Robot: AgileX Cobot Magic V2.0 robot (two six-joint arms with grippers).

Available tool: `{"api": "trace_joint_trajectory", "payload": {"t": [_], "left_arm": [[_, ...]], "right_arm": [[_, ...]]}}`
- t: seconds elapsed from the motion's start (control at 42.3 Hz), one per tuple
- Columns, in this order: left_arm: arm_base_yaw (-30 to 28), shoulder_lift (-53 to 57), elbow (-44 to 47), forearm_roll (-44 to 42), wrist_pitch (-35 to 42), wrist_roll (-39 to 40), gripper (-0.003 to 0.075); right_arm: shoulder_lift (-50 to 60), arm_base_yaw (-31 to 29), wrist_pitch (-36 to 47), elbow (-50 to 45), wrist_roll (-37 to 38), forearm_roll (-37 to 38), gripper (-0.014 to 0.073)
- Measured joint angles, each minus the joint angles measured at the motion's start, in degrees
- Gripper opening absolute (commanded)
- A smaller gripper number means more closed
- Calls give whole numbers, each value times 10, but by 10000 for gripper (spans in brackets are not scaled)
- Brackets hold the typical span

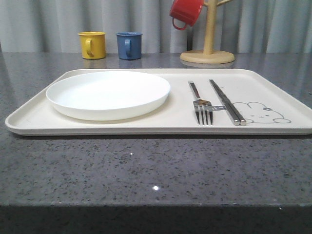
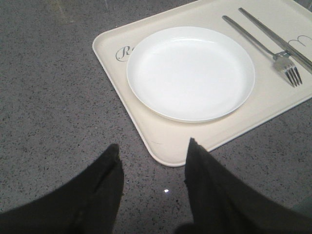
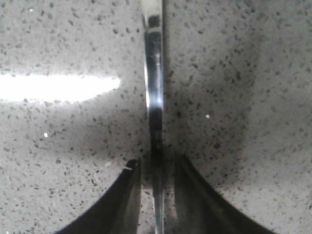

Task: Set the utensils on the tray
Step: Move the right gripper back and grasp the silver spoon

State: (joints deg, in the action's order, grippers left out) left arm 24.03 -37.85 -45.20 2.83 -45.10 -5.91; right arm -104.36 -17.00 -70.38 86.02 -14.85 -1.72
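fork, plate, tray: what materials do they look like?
Fork: polished metal, judging by its mirror-like reflections. Plate: glossy white, ceramic or melamine; the look leaves it open. Tray: matte cream, probably plastic, with a printed bunny drawing and a soft rounded rim.

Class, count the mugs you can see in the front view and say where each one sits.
3. The yellow mug and the blue mug stand side by side on the counter behind the tray; the red mug hangs on the wooden stand. More may hang out of frame.

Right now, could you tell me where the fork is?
In the front view the fork lies on the tray's right half, between the white plate and the chopsticks.
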Motion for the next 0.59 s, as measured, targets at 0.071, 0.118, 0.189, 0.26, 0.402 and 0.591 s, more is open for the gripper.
{"api": "trace_joint_trajectory", "payload": {"t": [0.071, 0.118, 0.189, 0.26, 0.402, 0.591], "left_arm": [[0, 0, 0, 0, 0, 0, 302], [0, 0, 0, 0, 0, 0, 302], [0, 0, 0, 0, 0, 0, 302], [0, 0, 0, 0, 0, 0, 302], [0, 0, 0, 0, 0, 0, 302], [0, 0, 0, 0, 1, 0, 302]], "right_arm": [[-3, 0, 0, 0, 0, -1, 175], [-4, 0, 0, 0, -2, -1, 145], [-5, 0, 0, 0, -1, -1, 91], [-5, 0, 1, 0, -1, 0, 52], [-5, 0, 3, 0, 1, 1, 36], [-1, 0, 3, 0, 2, -13, 36]]}}
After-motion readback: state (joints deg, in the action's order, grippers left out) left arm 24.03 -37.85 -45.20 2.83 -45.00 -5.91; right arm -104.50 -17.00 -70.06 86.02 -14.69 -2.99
